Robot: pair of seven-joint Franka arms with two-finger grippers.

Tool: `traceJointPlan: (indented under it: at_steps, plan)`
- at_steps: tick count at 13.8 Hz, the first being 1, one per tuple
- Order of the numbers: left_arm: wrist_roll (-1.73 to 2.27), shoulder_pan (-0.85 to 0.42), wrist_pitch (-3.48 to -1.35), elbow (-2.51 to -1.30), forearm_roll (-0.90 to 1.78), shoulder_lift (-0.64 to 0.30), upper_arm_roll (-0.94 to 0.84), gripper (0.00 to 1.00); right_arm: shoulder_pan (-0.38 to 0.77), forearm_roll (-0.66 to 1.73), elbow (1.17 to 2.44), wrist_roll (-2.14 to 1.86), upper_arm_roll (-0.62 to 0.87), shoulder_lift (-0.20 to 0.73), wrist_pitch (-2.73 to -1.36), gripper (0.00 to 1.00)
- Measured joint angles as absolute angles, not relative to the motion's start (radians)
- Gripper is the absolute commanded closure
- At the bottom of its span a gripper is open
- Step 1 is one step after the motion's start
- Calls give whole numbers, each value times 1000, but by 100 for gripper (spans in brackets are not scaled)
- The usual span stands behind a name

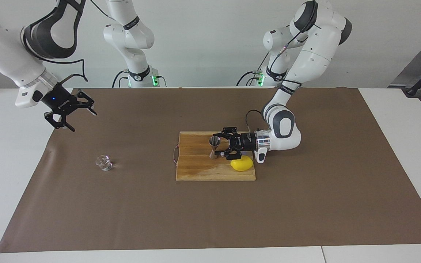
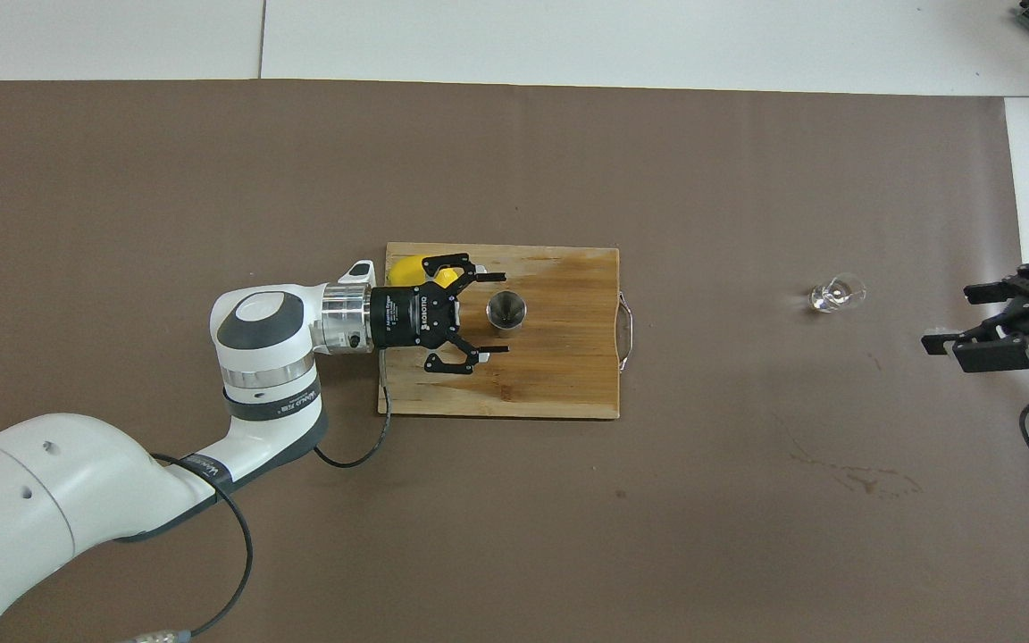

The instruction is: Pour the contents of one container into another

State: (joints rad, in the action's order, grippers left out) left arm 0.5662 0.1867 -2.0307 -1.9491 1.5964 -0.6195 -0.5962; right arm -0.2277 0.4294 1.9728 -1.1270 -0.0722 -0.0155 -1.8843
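The only writing that can be made out is the white maker's name "ROBOTIQ" printed along the black body of the left gripper (image 2: 489, 308), seen in the overhead view; a similar white mark sits on the right gripper (image 1: 74, 114) in the facing view but is too small to read. Going across the overhead view, the left arm comes in from the bottom corner, bends up at its elbow and lays its wrist nearly flat, so that the gripper points sideways, low over the wooden cutting board (image 2: 559, 375). Its fingers (image 2: 448, 361) are spread wide, one on each side of the steel jigger (image 2: 506, 310), with a clear gap to it on both sides. The jigger stands upright on the board, its open cone upward, roughly at the board's middle toward the left arm's end. The lemon (image 2: 409, 269) lies on the board at the corner farther from the robots, just beside the gripper and partly under one finger. A metal handle (image 2: 626, 330) runs along the board's edge toward the right arm's end. Well apart from the board, toward the right arm's end of the brown paper sheet (image 2: 211, 161), the small clear glass cup (image 2: 834, 293) stands alone. The right gripper hangs in the air above the edge of the sheet, near the cup but not touching it, tilted downward, its fingers (image 2: 988, 352) apart and holding nothing.
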Motion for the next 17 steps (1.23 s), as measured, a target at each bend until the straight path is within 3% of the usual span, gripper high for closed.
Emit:
traceJointPlan:
  at_steps: [8, 13, 17]
  plan:
    - [566, 187, -2040, -1942, 1589, -619, -577, 0, -341, 707, 1983, -1678, -74, 200, -1939, 0]
    - [596, 232, -2034, -1915, 1509, -601, -559, 0, -360, 788, 1842, -1870, -70, 378, -1892, 0]
    - [642, 281, -1992, -1904, 1382, -537, -560, 0, -362, 849, 1818, -2015, -67, 449, -1821, 0]
